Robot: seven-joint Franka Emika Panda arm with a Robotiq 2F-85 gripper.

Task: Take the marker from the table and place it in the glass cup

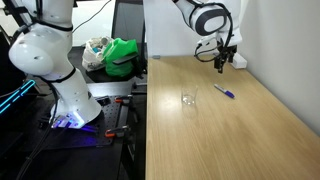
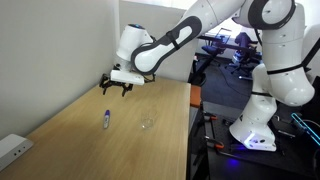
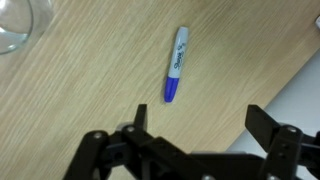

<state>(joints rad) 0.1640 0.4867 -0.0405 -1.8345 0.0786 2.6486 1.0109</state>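
The marker (image 3: 176,66) is a thin blue-purple pen lying flat on the tan wood-grain table (image 1: 240,130); it also shows in both exterior views (image 1: 224,91) (image 2: 105,119). The glass cup (image 1: 188,99) stands upright and empty near the marker, seen in an exterior view (image 2: 147,121) and at the wrist view's top left corner (image 3: 18,28). My gripper (image 3: 198,118) is open and empty, hovering above the table beyond the marker toward the far end, also seen in both exterior views (image 1: 222,60) (image 2: 118,88).
A white wall (image 1: 290,50) runs along one long side of the table. A white rectangular block (image 2: 12,150) lies at the table's far corner. My arm's base and a green bag (image 1: 122,55) stand beside the table.
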